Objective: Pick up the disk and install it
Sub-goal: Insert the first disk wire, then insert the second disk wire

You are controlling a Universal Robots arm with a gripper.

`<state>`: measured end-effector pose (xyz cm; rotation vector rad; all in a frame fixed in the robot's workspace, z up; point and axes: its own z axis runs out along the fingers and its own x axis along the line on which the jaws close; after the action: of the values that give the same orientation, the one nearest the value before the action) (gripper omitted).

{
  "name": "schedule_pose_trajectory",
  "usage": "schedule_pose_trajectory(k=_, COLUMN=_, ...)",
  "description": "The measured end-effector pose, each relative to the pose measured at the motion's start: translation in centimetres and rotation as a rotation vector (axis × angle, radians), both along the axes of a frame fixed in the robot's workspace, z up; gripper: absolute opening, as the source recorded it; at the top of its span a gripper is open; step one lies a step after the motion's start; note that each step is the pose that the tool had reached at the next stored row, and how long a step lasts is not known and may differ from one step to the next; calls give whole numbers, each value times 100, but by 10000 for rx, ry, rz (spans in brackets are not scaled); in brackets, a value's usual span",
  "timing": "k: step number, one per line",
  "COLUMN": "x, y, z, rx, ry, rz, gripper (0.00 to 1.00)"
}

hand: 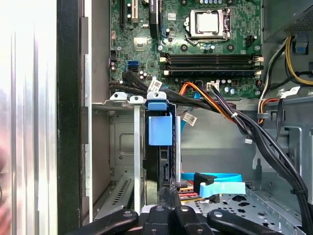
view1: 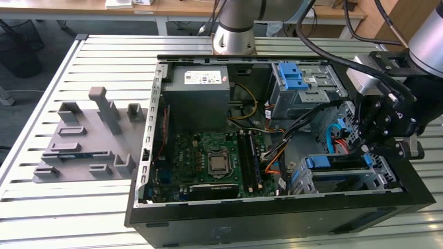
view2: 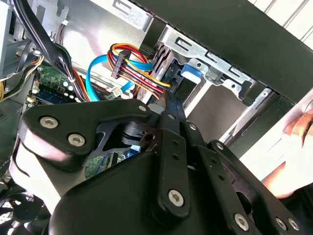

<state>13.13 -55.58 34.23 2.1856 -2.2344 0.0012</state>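
Gripper [hand: 168,196] linkage fills my foreground in both wrist views; fingers look pinched together on the disk's [hand: 160,147] edge, though the contact is partly hidden. Disk stands on edge in the metal drive cage [hand: 120,147], blue carrier tab facing the motherboard [hand: 195,44].

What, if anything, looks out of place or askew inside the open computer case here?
Nothing looks damaged or spilled. The disk stands on edge in the drive cage, blue carrier tab up, with the gripper right at it. Cables drape loosely across the case, not obviously snagged.
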Motion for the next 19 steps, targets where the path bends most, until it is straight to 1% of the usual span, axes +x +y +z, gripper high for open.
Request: schedule_pose_trajectory(k=19, x=0, y=0, z=5, rx=0, ry=0, rz=0, gripper=11)
